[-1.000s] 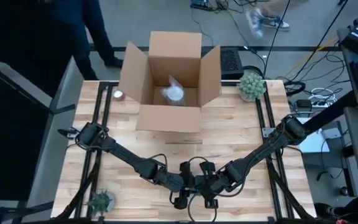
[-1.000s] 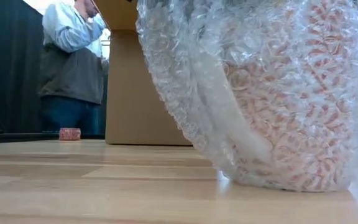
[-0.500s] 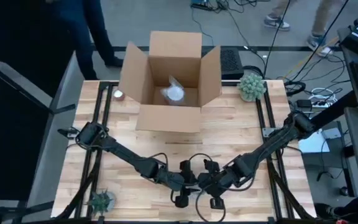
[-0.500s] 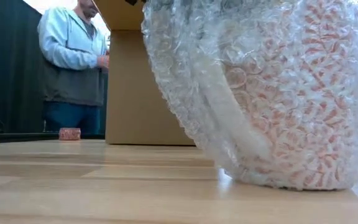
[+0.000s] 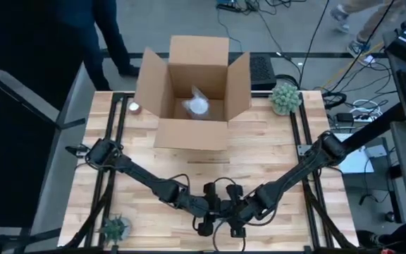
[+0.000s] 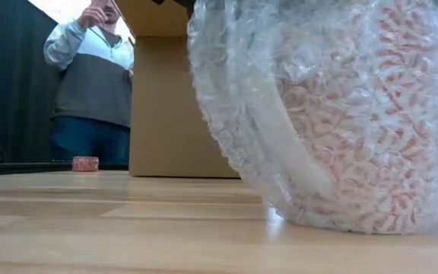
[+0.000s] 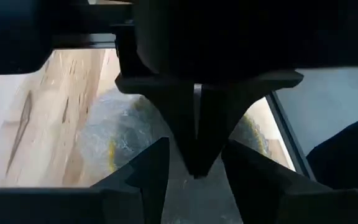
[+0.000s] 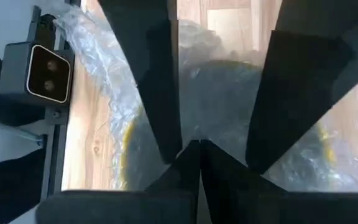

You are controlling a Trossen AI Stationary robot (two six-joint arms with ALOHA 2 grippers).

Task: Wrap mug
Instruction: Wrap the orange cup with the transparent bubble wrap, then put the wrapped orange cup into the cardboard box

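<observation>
The mug, swathed in bubble wrap (image 6: 341, 114), stands on its base at the middle of the table's near edge; a red and white pattern shows through the wrap. Both grippers meet right above it. My left gripper (image 5: 206, 212) is open, its fingers (image 7: 142, 177) apart over the wrap (image 7: 120, 134). My right gripper (image 5: 237, 212) is shut, and its closed tips (image 8: 194, 149) sit between the left gripper's two fingers (image 8: 157, 81). Loose wrap (image 8: 101, 62) trails toward the table's edge. My left gripper stands open over the wrapped mug; I cannot tell whether its fingers touch the wrap. My right gripper points its shut tips down at the top of the wrap, between the left fingers. The fingers hide whether they touch or pinch a layer.
An open cardboard box (image 5: 192, 92) stands at the far middle with a wrapped bundle (image 5: 196, 106) inside. A tape roll (image 5: 134, 107) lies left of it. Small plants sit at the far right (image 5: 285, 97) and near left (image 5: 115, 228). A person (image 6: 93, 84) stands beyond the table.
My right gripper has swung a little toward the table's near right and come back beside the left one. The wrapped mug has shifted slightly toward the table's right, staying on the table.
</observation>
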